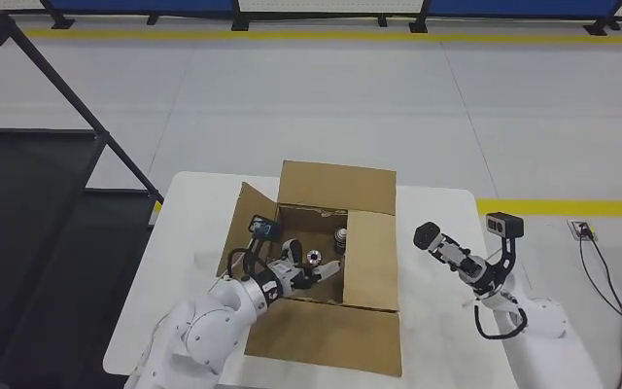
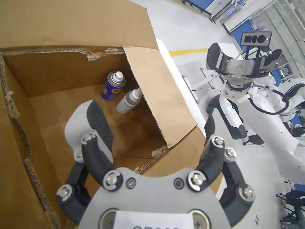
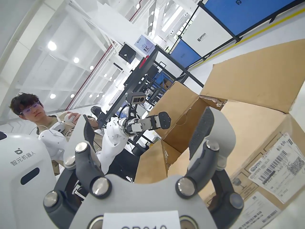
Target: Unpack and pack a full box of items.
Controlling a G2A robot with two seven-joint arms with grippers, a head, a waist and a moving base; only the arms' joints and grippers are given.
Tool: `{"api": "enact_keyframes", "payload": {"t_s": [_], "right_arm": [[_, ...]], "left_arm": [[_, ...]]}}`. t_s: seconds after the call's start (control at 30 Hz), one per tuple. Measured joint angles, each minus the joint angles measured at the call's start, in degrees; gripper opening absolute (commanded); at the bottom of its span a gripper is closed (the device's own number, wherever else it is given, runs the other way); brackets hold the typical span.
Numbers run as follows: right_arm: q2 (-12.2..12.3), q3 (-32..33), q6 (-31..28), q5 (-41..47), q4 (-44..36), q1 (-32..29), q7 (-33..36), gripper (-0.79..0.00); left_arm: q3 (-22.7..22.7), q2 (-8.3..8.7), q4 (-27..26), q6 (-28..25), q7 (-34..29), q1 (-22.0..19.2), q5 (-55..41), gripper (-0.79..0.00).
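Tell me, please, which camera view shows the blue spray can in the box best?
The left wrist view: the blue spray can stands upright on the box floor, beside a white bottle. In the top view the contents are too small to tell apart; in the right wrist view the box wall hides it.

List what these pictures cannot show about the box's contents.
1. Top view: the inward-leaning flap hides the floor of the box beneath it.
2. Left wrist view: a finger of the left hand covers the near floor.
3. Top view: spray can and bottle are too small to tell apart.
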Motion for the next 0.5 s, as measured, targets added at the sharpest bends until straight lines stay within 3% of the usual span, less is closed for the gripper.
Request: {"api": "enact_keyframes", "payload": {"t_s": [0.5], "right_arm": [[1.8,5.2,-0.8,3.9,-1.9,-3.8,0.3,0.0]], "left_arm": [[10.7,-2.93,21.1,-2.4,-7.2,-14.4,-13.5,0.0]]}}
